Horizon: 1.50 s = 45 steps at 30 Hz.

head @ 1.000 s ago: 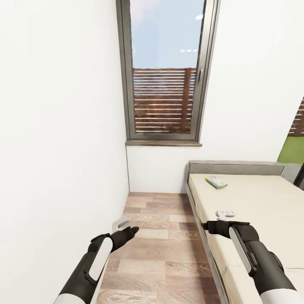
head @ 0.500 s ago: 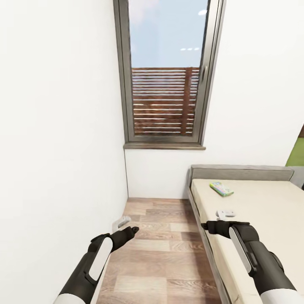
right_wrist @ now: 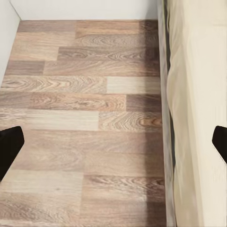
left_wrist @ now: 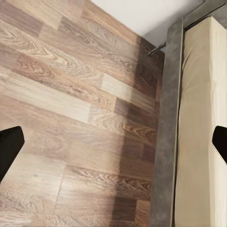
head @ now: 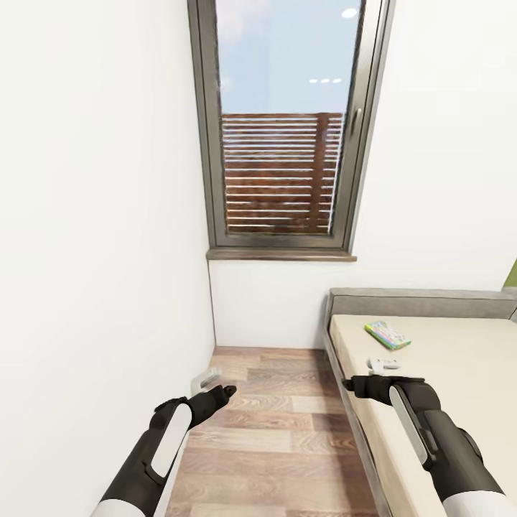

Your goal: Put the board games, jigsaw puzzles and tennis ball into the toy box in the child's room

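Camera moved forward; bed (head: 459, 373) bears a green board game (head: 387, 334).

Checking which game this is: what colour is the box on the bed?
Green with multicoloured print, best in the head view.

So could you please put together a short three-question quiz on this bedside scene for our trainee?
1. True or false: the green-yellow board game lies on the bed, near its head end.
2. Multiple choice: what does the left tool hang over? A) the mattress B) the wood-plank floor C) the windowsill
3. Fill in: both wrist views show each tool's fingers spread wide with nothing between them, so both tools are ____.

Key:
1. True.
2. B; the right tool sits at the bed's edge instead.
3. Open.
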### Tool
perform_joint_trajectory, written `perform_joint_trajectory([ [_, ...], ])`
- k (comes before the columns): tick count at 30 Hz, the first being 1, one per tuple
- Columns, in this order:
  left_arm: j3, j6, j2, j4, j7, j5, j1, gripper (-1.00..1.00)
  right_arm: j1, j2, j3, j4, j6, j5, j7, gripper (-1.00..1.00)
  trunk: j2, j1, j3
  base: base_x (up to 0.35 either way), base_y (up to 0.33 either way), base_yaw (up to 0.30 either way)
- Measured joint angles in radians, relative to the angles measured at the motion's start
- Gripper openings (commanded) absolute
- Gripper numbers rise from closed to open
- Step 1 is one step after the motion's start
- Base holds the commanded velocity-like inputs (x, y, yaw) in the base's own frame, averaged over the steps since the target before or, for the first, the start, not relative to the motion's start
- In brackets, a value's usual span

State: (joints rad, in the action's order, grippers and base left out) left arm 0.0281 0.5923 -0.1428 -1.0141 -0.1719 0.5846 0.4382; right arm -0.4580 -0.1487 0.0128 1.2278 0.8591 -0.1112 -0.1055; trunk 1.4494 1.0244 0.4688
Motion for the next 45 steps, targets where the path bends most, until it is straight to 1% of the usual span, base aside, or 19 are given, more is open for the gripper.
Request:
perform_joint_trajectory([
  [45,0.0,0.0,0.0,0.002,-0.001,0.0,0.0,1.0,0.0,0.0,0.0,0.0,0.0,0.0,0.0,1.0,0.0,0.0,0.0,0.335,0.0,0.0],
])
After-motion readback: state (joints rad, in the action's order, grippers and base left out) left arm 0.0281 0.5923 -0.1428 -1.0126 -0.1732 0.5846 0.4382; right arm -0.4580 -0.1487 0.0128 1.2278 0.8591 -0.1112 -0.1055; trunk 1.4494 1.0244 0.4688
